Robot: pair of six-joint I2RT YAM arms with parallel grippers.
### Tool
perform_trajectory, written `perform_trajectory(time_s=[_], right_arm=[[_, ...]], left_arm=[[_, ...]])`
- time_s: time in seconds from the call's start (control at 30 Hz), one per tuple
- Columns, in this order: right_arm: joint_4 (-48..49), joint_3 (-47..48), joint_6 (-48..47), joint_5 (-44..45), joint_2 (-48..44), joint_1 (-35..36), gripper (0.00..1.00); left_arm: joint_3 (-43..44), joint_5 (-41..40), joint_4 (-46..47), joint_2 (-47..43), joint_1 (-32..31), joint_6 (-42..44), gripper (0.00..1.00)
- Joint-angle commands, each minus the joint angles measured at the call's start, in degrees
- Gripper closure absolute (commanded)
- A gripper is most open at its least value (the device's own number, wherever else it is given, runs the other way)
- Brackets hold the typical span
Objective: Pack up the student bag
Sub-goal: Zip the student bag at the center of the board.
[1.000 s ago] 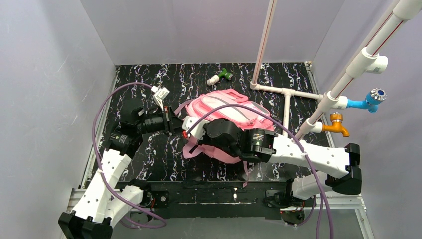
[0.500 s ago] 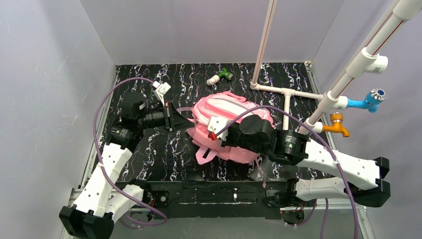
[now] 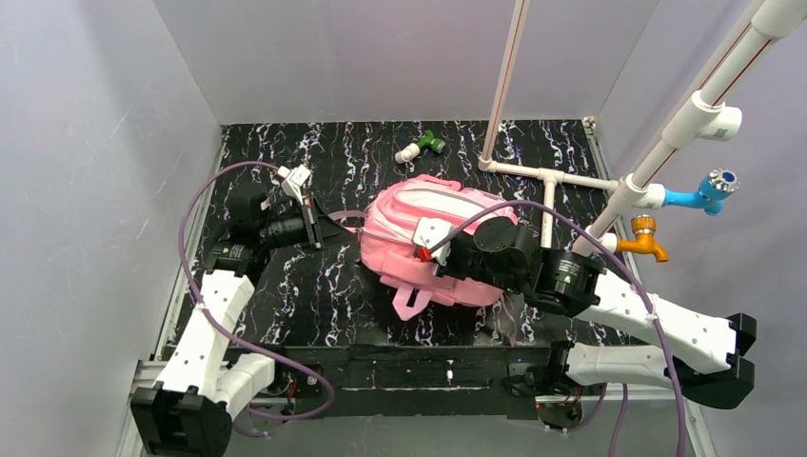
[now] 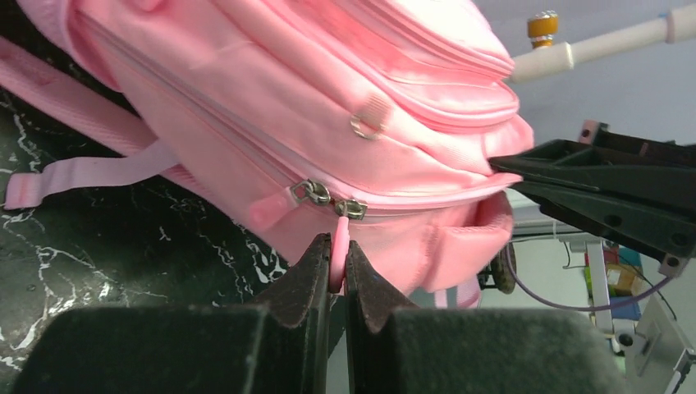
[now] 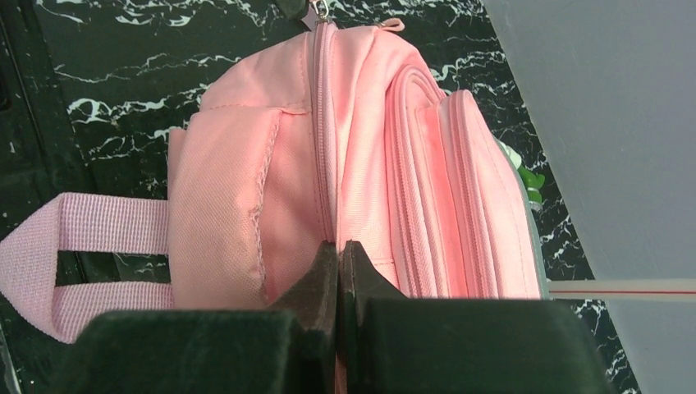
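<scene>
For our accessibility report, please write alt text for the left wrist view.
The left hand pinches a pink zipper pull on the pink student bag, just below two metal sliders that meet. The bag lies on a black marbled table, one strap trailing left.

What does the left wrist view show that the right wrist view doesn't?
Only the left wrist view plainly shows the left gripper pinching the pink zipper pull below two metal sliders, plus the orange tap in the background. Both views show the right gripper shut on the fabric beside the zipper seam, next to the side pocket. Both show the student bag, its pink straps and the black marbled table.
</scene>
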Motion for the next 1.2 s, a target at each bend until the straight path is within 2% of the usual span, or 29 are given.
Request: perform_trajectory(time_s=[0.0, 0.17, 0.37, 0.57, 0.7, 0.87, 0.93, 1.17], right_arm=[[-3.7, 0.8, -1.1, 11.0, -5.2, -3.0, 0.99], [-2.9, 0.7, -1.2, 10.1, -4.9, -3.3, 0.99], [-2.7, 1.2, -0.9, 8.2, -3.1, -3.4, 0.99], [-1.9, 1.4, 2.3, 1.3, 3.3, -3.3, 0.99], [4.0, 0.4, 8.0, -2.7, 8.8, -3.3, 0.99], [10.1, 2.0, 12.5, -2.8, 18.3, -3.3, 0.99], [13.2, 3.0, 13.9, -2.4, 22.4, -3.3, 0.99], [21.3, 8.0, 18.9, -2.4, 37.1, -3.0, 0.99]], left_arm=[[-3.1, -10.8, 6.2, 5.3, 3.9, 0.9, 1.00], [-2.1, -11.4, 9.8, 13.7, 4.0, 0.8, 1.00], [-0.7, -13.1, 10.8, 17.3, 4.0, 1.8, 1.00], [5.6, -12.9, 10.1, 25.7, 3.9, 2.1, 0.99], [13.0, -19.0, 3.8, 30.4, 3.9, 4.6, 0.56], [16.8, -31.9, -5.9, 24.9, 4.0, 11.7, 0.30], [17.3, -36.2, -7.8, 21.4, 3.9, 13.1, 0.24], [20.4, -40.3, -10.7, 11.0, 3.9, 14.4, 0.20]])
